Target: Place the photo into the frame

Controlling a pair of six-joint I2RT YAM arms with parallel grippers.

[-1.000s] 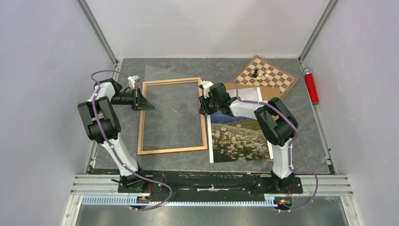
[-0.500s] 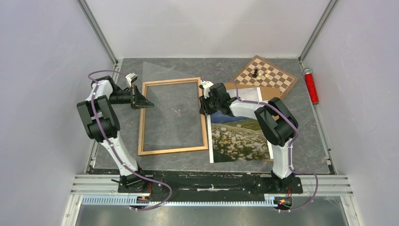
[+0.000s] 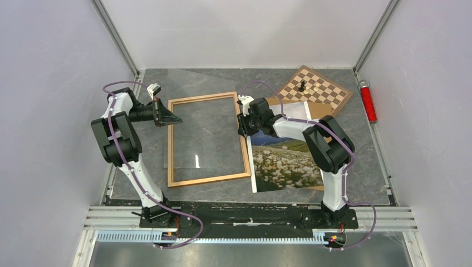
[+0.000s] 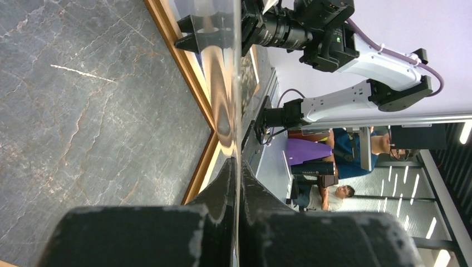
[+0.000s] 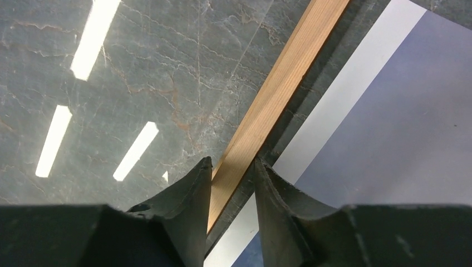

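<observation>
The frame (image 3: 209, 178), thin light-brown wood, lies flat at table centre. My right gripper (image 3: 243, 125) is partly open around its right rail; in the right wrist view the gripper (image 5: 232, 162) has the wooden rail (image 5: 289, 67) between its fingers. The photo (image 3: 286, 164) lies picture side up just right of the frame, its white border and blue sky (image 5: 401, 122) beside the rail. My left gripper (image 3: 166, 117) is shut on the edge of a clear pane (image 3: 206, 133) that slants up over the frame. The left wrist view shows the pane (image 4: 225, 72) edge-on between the gripper's (image 4: 239, 167) fingers, with the frame (image 4: 192, 83) below.
A chessboard (image 3: 315, 89) with a few pieces sits at the back right. A brown backing board (image 3: 318, 109) lies partly under the photo's far end. A red cylinder (image 3: 367, 101) lies along the right wall. Pale walls enclose the table.
The frame has slid and turned slightly, its near end going right and nearer, nudging the photo askew. My left gripper has drawn back a little, and the pane now catches light reflections.
</observation>
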